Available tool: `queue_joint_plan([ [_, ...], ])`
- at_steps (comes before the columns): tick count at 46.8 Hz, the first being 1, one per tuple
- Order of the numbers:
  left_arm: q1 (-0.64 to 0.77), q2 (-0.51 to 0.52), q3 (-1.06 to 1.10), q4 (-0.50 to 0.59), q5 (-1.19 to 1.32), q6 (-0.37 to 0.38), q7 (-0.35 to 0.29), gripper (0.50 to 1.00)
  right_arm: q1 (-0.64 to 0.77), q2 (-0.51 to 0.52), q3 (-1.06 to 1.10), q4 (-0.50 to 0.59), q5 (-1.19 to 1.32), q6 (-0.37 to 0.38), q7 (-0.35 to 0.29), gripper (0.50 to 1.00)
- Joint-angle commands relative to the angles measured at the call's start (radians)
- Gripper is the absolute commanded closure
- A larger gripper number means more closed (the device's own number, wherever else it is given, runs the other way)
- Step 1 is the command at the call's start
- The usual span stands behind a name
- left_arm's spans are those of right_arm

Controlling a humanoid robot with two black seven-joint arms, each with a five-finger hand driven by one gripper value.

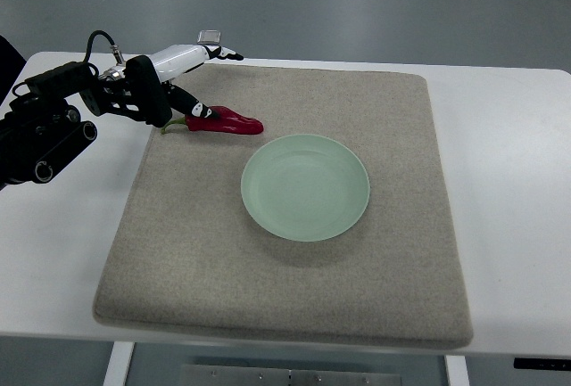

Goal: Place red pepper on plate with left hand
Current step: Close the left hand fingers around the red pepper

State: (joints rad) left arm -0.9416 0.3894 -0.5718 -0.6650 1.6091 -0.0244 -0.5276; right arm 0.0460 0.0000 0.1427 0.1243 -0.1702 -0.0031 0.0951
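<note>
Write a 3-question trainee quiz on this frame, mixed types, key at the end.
1. True or false: the red pepper already lies on the plate.
2. Which robot hand is at the pepper? A) left B) right C) both
3. Fill in: pepper and plate both sit on a grey ___ covering the white table.

Key: 1. False; the pepper rests on the mat, up and left of the empty plate. 2. A; the left robot hand reaches in from the left edge, its fingers at the pepper's stem end. No right arm shows. 3. mat.
</note>
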Motion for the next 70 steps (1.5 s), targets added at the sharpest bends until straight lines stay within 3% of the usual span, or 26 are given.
queue_joint_plan([
  [1,-0.003,0.002,0.013,-0.002,0.015,0.0,0.0,0.587,0.0,0.0,0.0,0.0,0.0,0.0,0.0,0.568],
  [23,-0.014,0.04,0.072,-0.008,0.035,-0.003,-0.003,0.574,0.0,0.0,0.0,0.0,0.0,0.0,0.0,0.568],
  [45,-0.011,0.036,0.095,-0.001,0.035,0.003,-0.003,0.602,0.0,0.0,0.0,0.0,0.001,0.0,0.0,0.568],
  [57,-0.011,0.034,0.116,0.001,0.035,0.012,-0.003,0.649,0.0,0.0,0.0,0.0,0.0,0.0,0.0,0.568],
  [70,-0.013,0.029,0.17,0.022,0.034,0.069,-0.002,0.748,0.0,0.0,0.0,0.0,0.0,0.0,0.0,0.568],
])
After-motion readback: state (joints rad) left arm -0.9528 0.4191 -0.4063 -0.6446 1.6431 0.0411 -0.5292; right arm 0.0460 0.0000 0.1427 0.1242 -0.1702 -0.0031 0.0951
